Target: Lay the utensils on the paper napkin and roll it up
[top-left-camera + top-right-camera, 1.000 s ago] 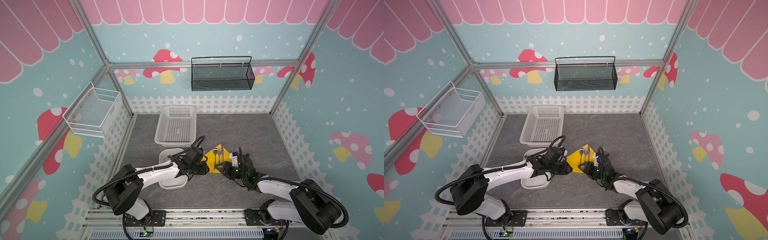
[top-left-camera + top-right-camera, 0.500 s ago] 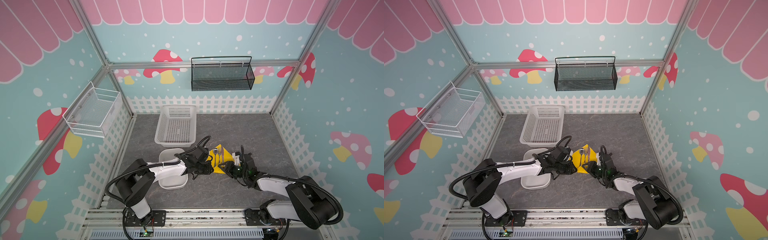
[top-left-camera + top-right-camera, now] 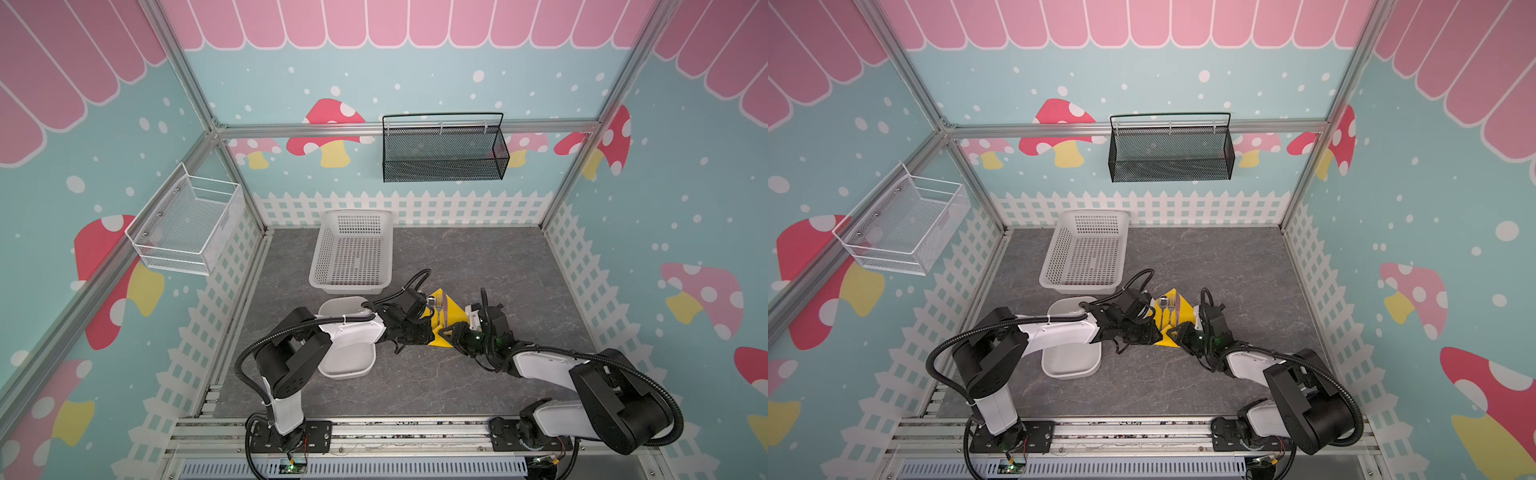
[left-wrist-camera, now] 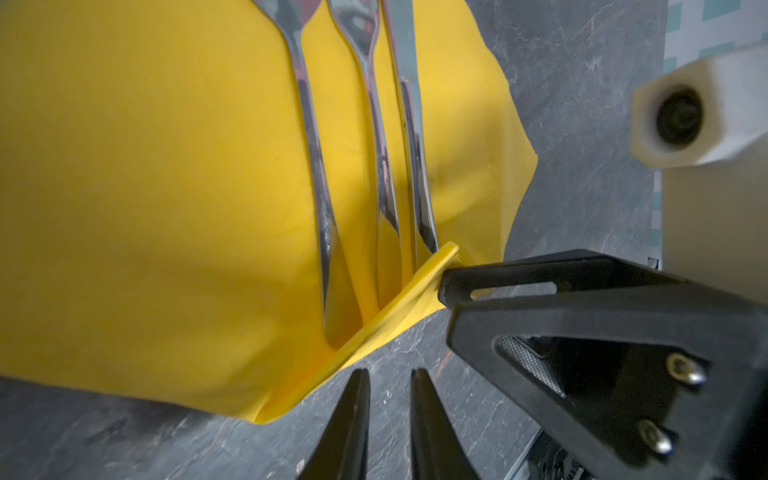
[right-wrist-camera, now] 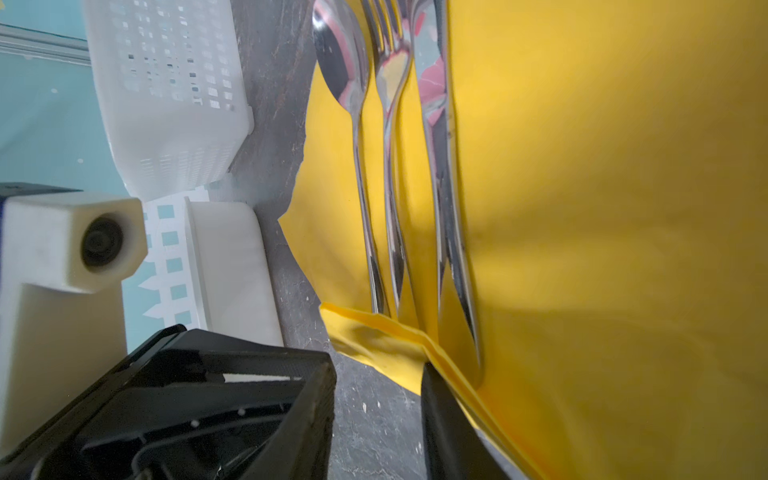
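The yellow paper napkin (image 3: 454, 308) (image 3: 1184, 309) lies on the grey floor in both top views. The utensils, a spoon (image 5: 345, 75), a fork (image 5: 392, 70) and a knife (image 5: 436, 104), lie side by side on it. In the left wrist view my right gripper (image 4: 446, 286) is part open at the napkin's near edge (image 4: 399, 307), which curls up over the handle ends. One right finger (image 5: 440, 415) presses that fold; its partner is clear of the paper. My left gripper (image 4: 388, 374) hovers just short of the same edge, slightly open with only floor between its fingers.
A white perforated basket (image 3: 320, 257) stands behind the napkin. A white oblong tray (image 3: 349, 361) lies under the left arm. A black mesh basket (image 3: 442, 153) hangs on the back wall and a white wire basket (image 3: 187, 224) on the left wall.
Both grippers have closed in on the napkin's near edge and their jaws have narrowed. The right one now presses the edge with one finger.
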